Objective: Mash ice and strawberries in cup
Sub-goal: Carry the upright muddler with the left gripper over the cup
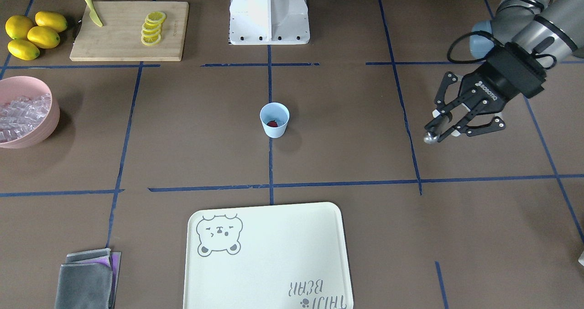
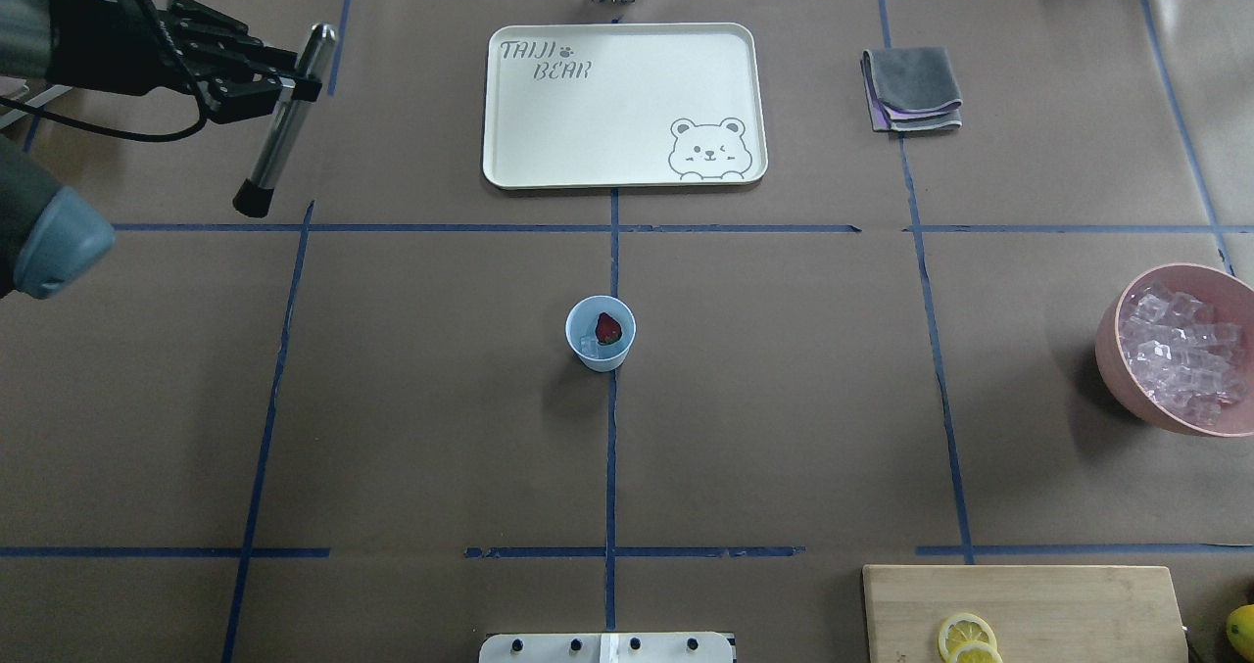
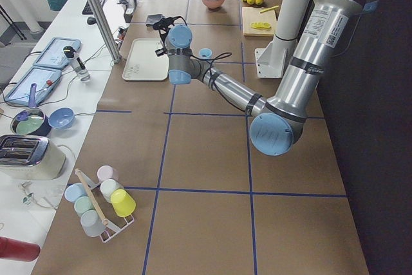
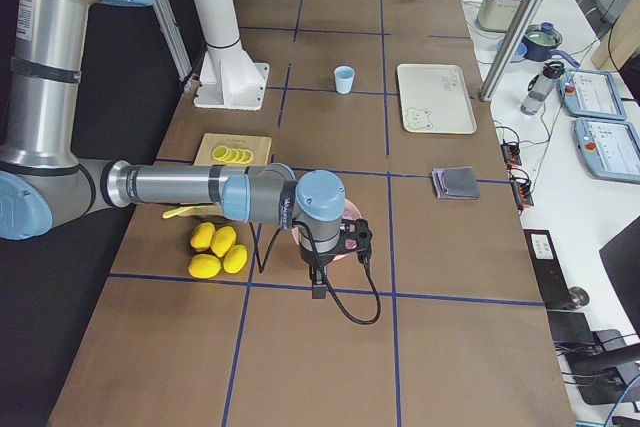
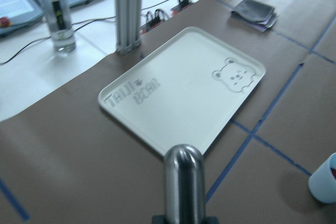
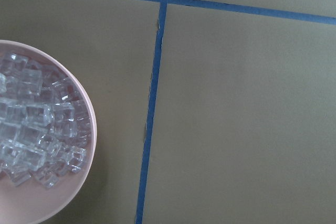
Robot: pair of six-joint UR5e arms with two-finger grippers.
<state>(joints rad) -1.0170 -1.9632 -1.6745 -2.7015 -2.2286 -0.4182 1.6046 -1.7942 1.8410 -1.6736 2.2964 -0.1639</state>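
Left gripper (image 2: 292,83) aloft, around tilted metal rod (image 2: 277,139).

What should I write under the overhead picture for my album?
The left gripper holds a metal muddler aside; cup with strawberry and ice sits mid-table.

Both arms were silver-grey tubes w/ pale-blue joint caps: left arm (image 3: 309,49) w/ a printed label strip, right arm (image 4: 170,187) w/ dark seam rings. Left hand (image 1: 440,127) was black, linkage fingers w/ silver pivot screws, white "ROBOTIQ" lettering. Black cable (image 1: 451,49) looped at approx 10 o'clock of its wrist. White pedestal (image 1: 269,12), dark bolts along 6 o'clock edge.
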